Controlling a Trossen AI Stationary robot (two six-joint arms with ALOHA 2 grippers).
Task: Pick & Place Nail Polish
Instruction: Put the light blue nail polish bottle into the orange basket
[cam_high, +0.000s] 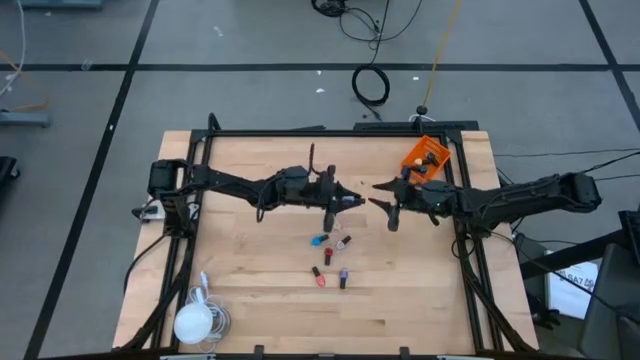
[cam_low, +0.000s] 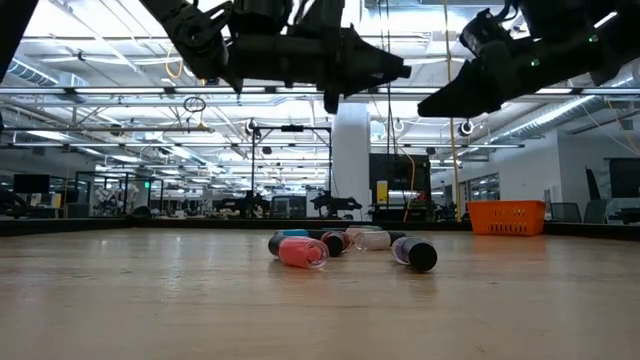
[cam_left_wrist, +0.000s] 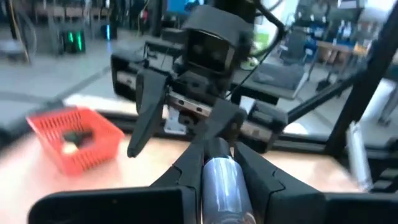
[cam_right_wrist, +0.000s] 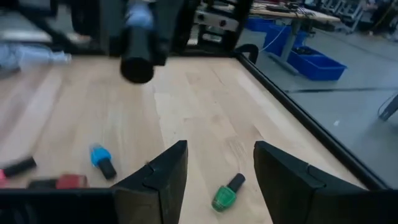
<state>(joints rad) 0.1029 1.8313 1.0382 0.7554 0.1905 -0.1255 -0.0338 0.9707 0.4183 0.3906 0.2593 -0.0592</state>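
High view: above mid-tabletop (cam_high: 250, 290), the left gripper (cam_high: 352, 201) faces the right gripper (cam_high: 380, 194), an apparent handover; loose nail polish (cam_high: 331, 259) lies toward the near edge, the orange bin (cam_high: 426, 154) at the far right corner.

Left wrist view: jaws clamp a glossy, cylindrical lavender bottle (cam_left_wrist: 222, 182).

Right wrist view: jaws spread empty over pale wood; next, likely closing on the dark cap.
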